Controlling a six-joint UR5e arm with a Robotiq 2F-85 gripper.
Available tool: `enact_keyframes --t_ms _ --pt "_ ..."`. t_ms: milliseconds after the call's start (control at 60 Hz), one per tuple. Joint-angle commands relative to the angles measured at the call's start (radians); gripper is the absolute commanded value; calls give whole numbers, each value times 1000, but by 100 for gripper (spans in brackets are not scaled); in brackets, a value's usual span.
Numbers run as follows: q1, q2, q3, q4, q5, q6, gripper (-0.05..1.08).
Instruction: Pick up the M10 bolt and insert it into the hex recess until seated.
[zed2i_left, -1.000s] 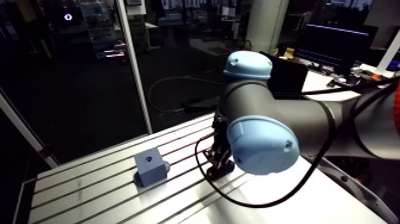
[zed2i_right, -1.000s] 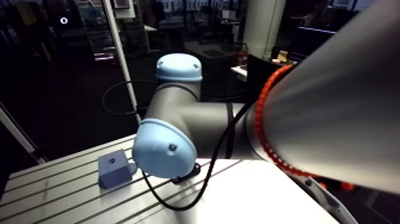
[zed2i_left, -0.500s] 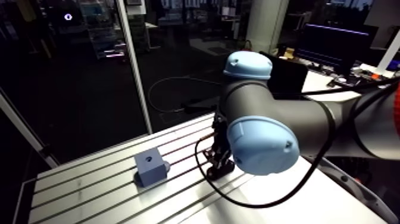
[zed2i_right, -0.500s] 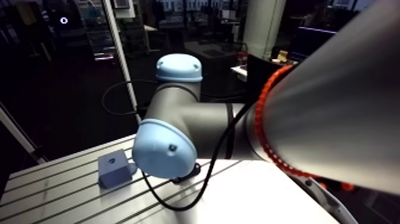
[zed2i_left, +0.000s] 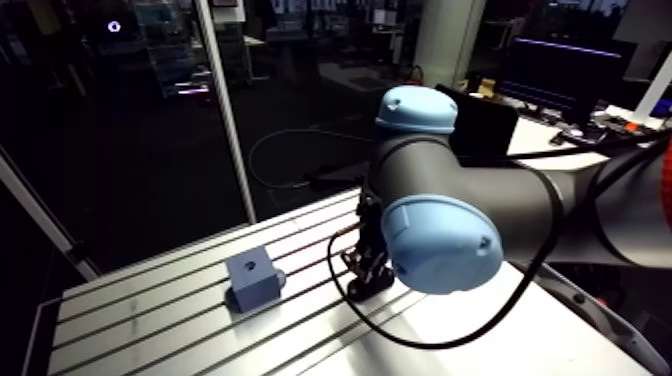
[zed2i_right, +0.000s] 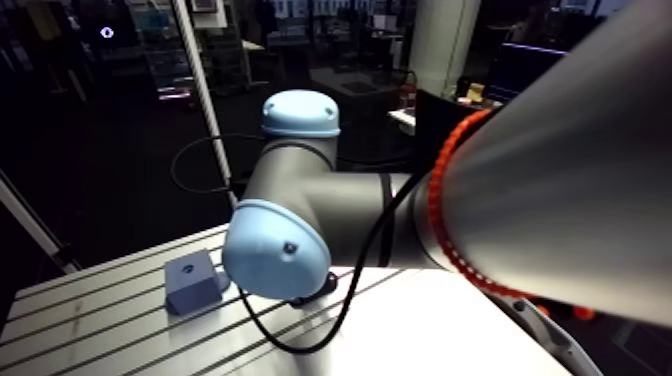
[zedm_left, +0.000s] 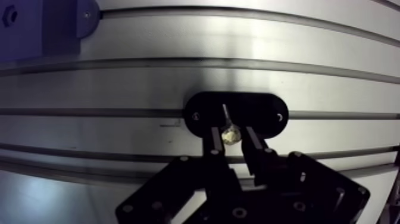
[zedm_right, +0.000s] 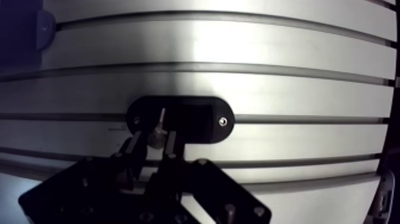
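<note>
Nothing moved since earlier; gripper (zedm_left: 230, 139) low over slotted table (zedm_left: 149, 83), fingers clamped on bolt (zedm_left: 229, 135) above black oval holder (zedm_left: 265, 110); blue block (zed2i_left: 250, 281) well off to the left

Table (zedm_left: 333, 71): bare brushed alu, satin sheen w/ bright glare patches, slots dark. Block (zed2i_left: 250, 280) on the left: blue-grey, matt, looks like plastic. Oval holder (zedm_left: 262, 110): black, matt, smooth, w/ two small shiny screw heads. Bolt (zedm_right: 156, 138): pale metal, dull glint on head, shank thin & shiny. Gripper (zedm_left: 231, 132): matt black. Joint cap (zed2i_left: 440, 243): light-blue, smooth, semi-gloss plastic
</note>
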Motion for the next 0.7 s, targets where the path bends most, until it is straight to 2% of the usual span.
enact_keyframes --t_ms 17,700 --pt "1 1 2 0 1 0 68" --pt "1 -2 5 -35 1 -1 74"
